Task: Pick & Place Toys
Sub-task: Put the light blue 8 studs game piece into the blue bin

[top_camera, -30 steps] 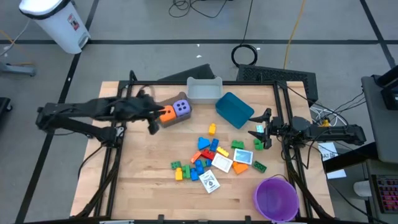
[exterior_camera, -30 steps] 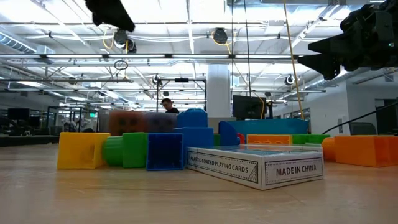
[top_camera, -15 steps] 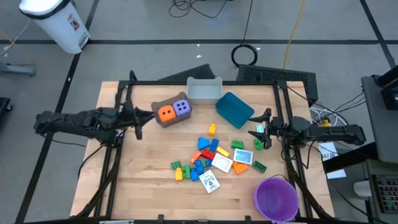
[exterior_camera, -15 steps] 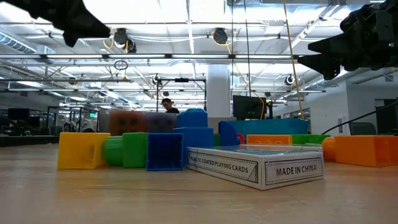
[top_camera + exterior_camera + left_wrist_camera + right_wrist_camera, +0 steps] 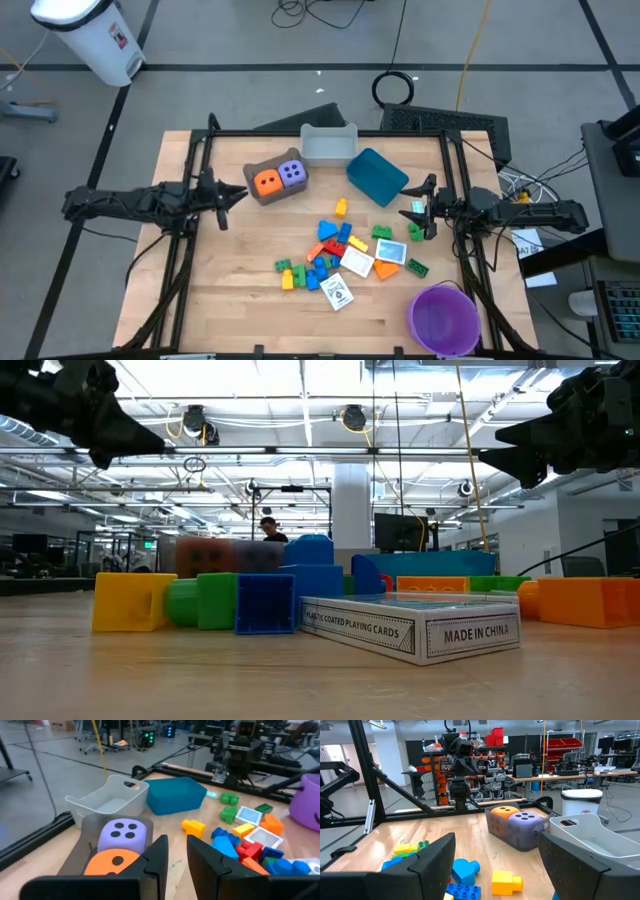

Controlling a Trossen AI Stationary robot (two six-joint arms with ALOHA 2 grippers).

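An orange die (image 5: 266, 182) and a purple die (image 5: 291, 173) sit side by side in the brown bin (image 5: 262, 197) at the far left; both also show in the left wrist view (image 5: 112, 862) (image 5: 124, 832). Small red, blue, green and yellow bricks (image 5: 328, 248) and white cards (image 5: 357, 263) lie at mid-table. My left gripper (image 5: 222, 193) hovers left of the brown bin, empty, its fingers nearly together (image 5: 177, 852). My right gripper (image 5: 418, 208) waits at the right edge, open wide and empty (image 5: 497, 865).
A grey bin (image 5: 328, 144) and a turned blue bin (image 5: 377, 175) stand at the far side. A purple bowl (image 5: 442, 318) stands at the near right corner. A playing-card box (image 5: 338, 292) lies near the bricks. Bare wood shows at the near left.
My left gripper has drawn back from over the orange die toward the table's left edge, and now stands clear of the brown bin. The orange die stays in the bin beside the purple die.
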